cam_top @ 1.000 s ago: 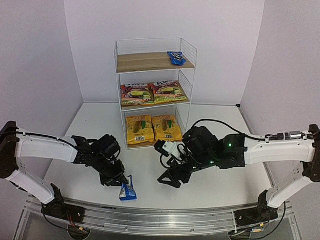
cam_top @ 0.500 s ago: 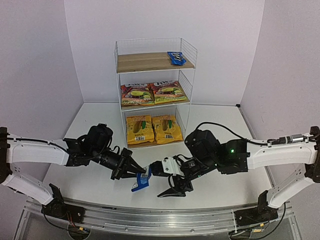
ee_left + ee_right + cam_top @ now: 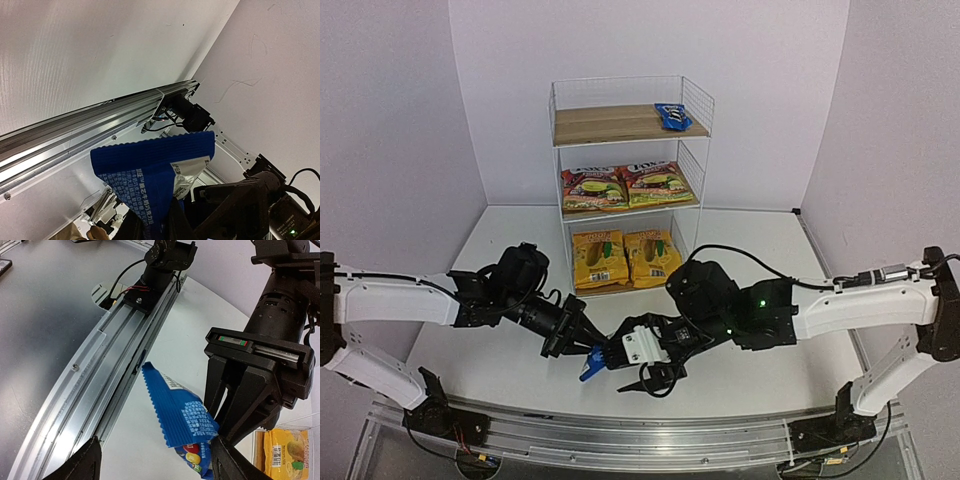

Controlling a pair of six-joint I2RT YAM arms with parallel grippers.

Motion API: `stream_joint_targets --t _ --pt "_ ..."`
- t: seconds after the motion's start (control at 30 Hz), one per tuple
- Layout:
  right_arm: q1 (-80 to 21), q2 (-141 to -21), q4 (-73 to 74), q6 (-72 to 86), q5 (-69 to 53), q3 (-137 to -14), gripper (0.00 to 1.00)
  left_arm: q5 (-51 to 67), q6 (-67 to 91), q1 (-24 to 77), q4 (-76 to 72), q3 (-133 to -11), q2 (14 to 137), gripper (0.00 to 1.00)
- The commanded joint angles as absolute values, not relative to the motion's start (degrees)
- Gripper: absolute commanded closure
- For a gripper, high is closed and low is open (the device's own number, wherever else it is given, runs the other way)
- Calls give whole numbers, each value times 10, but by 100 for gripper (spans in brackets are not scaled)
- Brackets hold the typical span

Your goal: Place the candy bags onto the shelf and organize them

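Top external view: the left end effector (image 3: pixel 582 349) is clenched on a small blue packet (image 3: pixel 591 364), pinching it by one end and holding it up over the near part of the white counter (image 3: pixel 500 250), between the two arms. The right end effector (image 3: pixel 624 370) is released, its two fingers spread wide and pointing at the packet from the other side. In the right wrist view the packet's serrated edge stands between those spread fingers (image 3: pixel 86 460); I cannot tell whether either one touches it. An aluminium rail (image 3: pixel 100 390) runs along the counter's near edge just below.

At the back stands the shelf (image 3: pixel 605 124). A second blue packet (image 3: pixel 672 116) lies on the right end of its top board, two red-pink bags (image 3: pixel 592 188) (image 3: pixel 658 183) sit side by side on the middle board, and two yellow-orange bags (image 3: pixel 599 259) (image 3: pixel 654 255) sit side by side on the bottom one.
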State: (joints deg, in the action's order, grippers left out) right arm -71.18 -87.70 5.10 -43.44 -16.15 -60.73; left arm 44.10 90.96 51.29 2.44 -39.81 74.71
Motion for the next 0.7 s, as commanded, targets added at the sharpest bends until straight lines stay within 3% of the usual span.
stream_joint_targets --t 0.0,0.33,0.67 --pt "-713 -885 12 -465 -150 -642 29 461 893 513 47 -429 758 96" --pt "-713 -828 15 -473 -138 -603 29 471 887 513 54 -429 775 98" --pt "-713 -903 80 -480 -169 -672 31 484 856 514 85 -471 802 97"
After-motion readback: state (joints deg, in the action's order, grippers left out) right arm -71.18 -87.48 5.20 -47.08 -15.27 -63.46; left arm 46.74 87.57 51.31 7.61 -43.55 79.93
